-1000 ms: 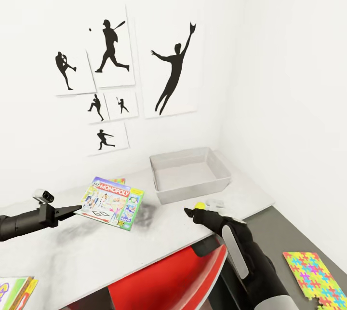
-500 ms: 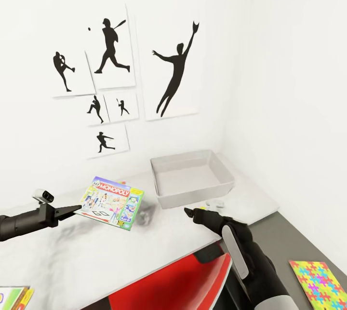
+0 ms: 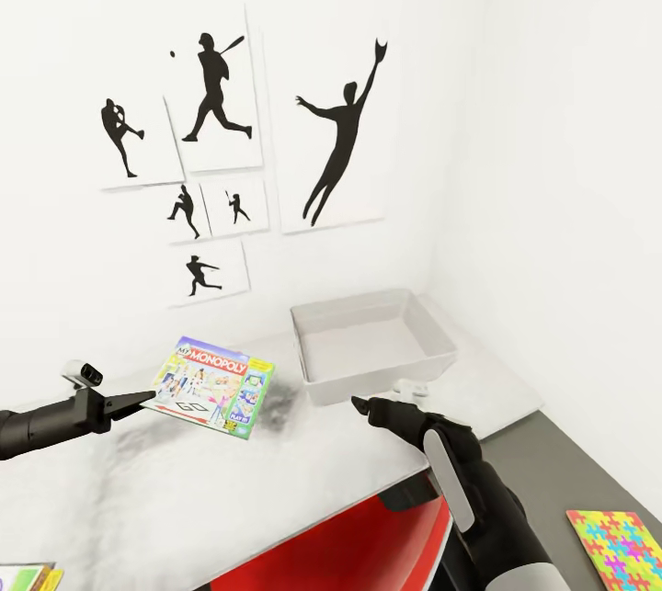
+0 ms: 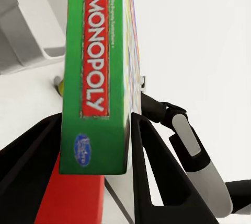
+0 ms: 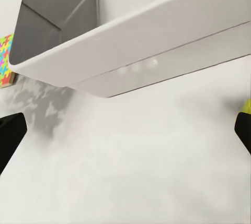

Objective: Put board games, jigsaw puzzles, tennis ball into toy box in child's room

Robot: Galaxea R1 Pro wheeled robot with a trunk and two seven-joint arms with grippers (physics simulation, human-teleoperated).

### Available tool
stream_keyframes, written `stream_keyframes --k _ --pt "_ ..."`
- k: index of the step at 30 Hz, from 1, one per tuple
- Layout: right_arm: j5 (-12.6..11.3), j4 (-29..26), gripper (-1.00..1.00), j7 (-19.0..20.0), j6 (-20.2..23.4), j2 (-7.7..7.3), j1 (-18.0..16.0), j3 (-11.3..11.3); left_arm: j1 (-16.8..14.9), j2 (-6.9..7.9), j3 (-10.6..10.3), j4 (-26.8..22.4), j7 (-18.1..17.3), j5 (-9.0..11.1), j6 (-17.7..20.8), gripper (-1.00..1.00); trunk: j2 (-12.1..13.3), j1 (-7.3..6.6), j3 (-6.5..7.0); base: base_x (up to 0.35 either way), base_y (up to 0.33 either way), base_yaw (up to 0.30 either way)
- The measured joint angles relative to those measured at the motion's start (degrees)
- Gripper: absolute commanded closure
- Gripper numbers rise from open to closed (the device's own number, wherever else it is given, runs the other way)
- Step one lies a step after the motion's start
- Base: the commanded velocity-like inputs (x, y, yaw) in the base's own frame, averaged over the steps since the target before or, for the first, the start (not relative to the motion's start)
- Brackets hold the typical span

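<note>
A flat, glossy Monopoly board game [image 3: 213,386] is held clamped by the left gripper [image 3: 138,402] above the matte pale table [image 3: 230,490].
The smooth grey toy box [image 3: 371,345] is seen just beyond the spread-open, empty right gripper [image 3: 363,405].

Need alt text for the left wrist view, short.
The left end effector grips a green-edged Monopoly box on edge between two black fingers. Past it lie the white table, a corner of the grey toy box, something red low down and part of the other arm against a white wall.
</note>
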Motion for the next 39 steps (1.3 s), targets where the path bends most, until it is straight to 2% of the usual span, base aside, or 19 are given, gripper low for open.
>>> stream_keyframes --k 39 --pt "0.0 0.0 -1.0 0.21 0.0 -0.05 -0.01 0.0 0.0 0.02 0.04 0.0 0.0 0.0 -0.09 1.0 0.0 0.01 0.0 0.048 0.001 0.0"
